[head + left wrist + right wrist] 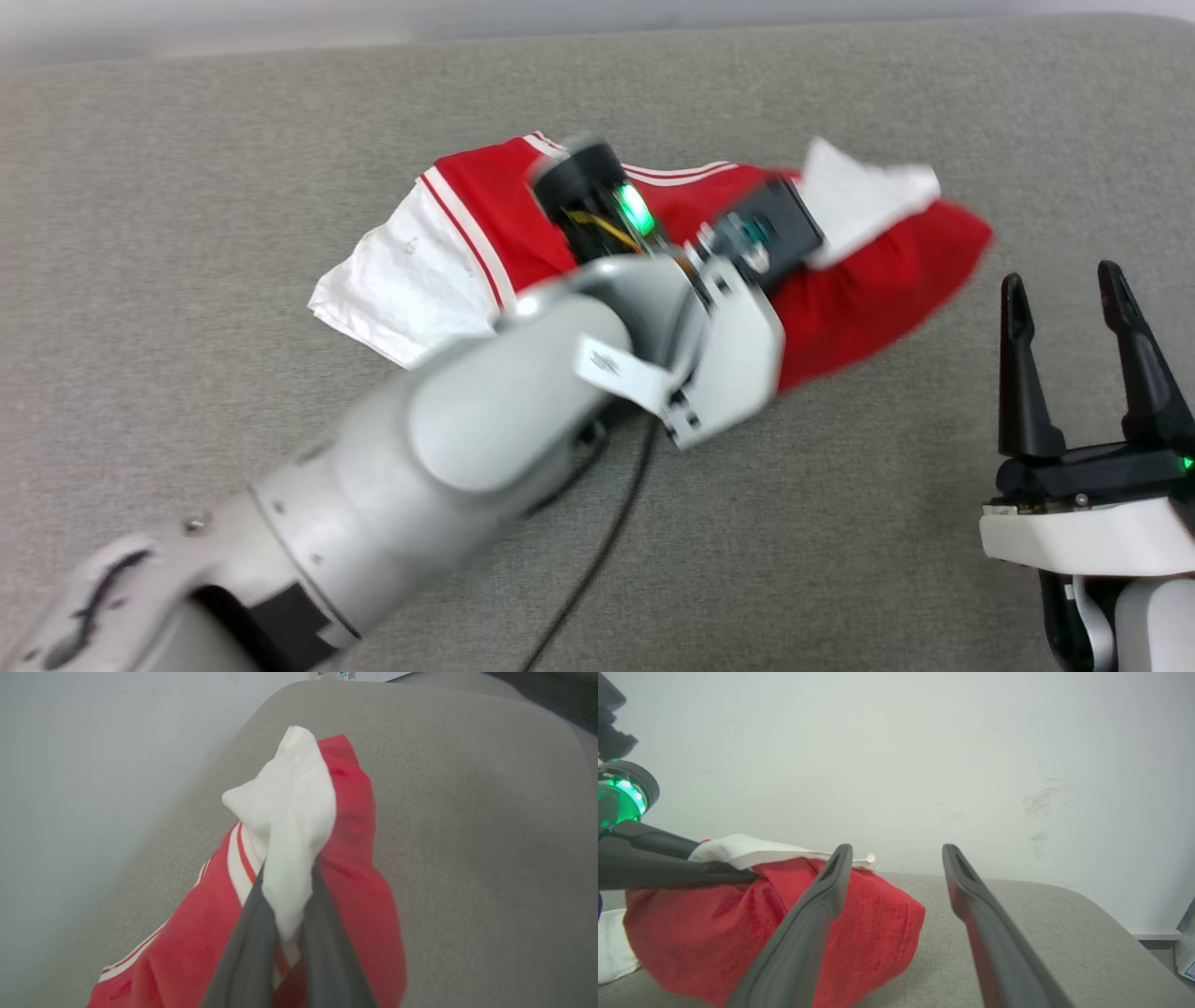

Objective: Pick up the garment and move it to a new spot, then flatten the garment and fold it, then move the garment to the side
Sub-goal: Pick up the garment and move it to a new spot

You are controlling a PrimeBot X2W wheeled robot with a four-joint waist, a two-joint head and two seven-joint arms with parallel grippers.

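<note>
Left gripper [288,882], arm stretched forward, pinched the 1 garment [868,289] by its white sleeve [289,812]; right gripper [1062,280] pointed forward, 2 fingers spread.

Just a big grey fabric cushion [168,187], rounded at the corners. There's a plain white wall [896,742] right behind the cushion's far edge, with a few dark scuff marks [1041,800] above it. Past one cushion corner sits something white with a printed label [357,675].

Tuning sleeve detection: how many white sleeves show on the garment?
2. One sleeve lies at the garment's left end; the other sleeve, at its right end, is pinched in the left gripper. None seems hidden.
</note>
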